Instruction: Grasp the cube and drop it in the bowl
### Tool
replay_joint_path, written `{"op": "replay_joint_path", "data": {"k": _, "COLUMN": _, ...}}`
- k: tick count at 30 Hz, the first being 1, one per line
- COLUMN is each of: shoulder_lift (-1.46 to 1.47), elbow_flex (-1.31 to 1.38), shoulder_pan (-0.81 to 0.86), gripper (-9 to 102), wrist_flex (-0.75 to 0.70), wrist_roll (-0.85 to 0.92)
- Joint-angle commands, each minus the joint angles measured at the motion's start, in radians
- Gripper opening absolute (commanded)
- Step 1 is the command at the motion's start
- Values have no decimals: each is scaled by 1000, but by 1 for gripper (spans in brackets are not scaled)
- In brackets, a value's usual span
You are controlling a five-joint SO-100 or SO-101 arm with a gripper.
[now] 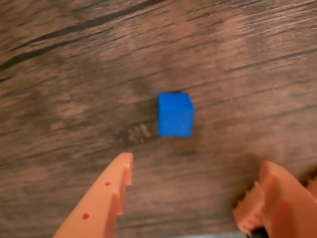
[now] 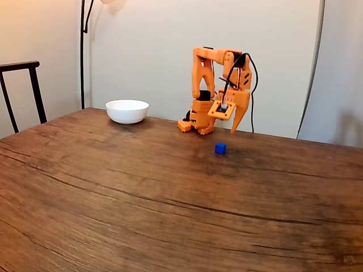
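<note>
In the fixed view, the white bowl [image 2: 127,111] sits at the far left of the wooden counter [image 2: 142,198], well apart from everything else; to its right stands the orange arm, and just in front of it the blue cube [image 2: 220,148] rests alone on the wood. The cube looks small, rigid and light, with flat smooth faces, so it should handle easily if pinched squarely on two opposite sides; a skewed grip could let it twist or slip out. In the wrist view the cube [image 1: 175,114] lies ahead of the gripper [image 1: 193,178], between the lines of the two fingers [image 1: 119,178] but not yet reached. The fingers are spread wide, released, touching nothing.
</note>
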State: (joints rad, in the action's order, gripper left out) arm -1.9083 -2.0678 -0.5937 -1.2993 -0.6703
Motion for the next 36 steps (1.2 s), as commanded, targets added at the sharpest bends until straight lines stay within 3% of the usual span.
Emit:
{"op": "replay_joint_path", "data": {"k": 1, "shoulder_lift": -5, "elbow_flex": -21, "shoulder_pan": -5, "gripper": 38, "wrist_flex": 72, "wrist_roll": -14}}
{"op": "replay_joint_path", "data": {"k": 16, "shoulder_lift": -18, "elbow_flex": -77, "shoulder_pan": -11, "gripper": 40, "wrist_flex": 103, "wrist_roll": -61}}
{"op": "replay_joint_path", "data": {"k": 21, "shoulder_lift": -6, "elbow_flex": -150, "shoulder_pan": -6, "gripper": 49, "wrist_flex": 233, "wrist_roll": -55}}
{"op": "replay_joint_path", "data": {"k": 31, "shoulder_lift": -5, "elbow_flex": -247, "shoulder_pan": -29, "gripper": 49, "wrist_flex": 311, "wrist_roll": -15}}
{"op": "replay_joint_path", "data": {"k": 36, "shoulder_lift": -2, "elbow_flex": -325, "shoulder_pan": -71, "gripper": 49, "wrist_flex": 425, "wrist_roll": 55}}
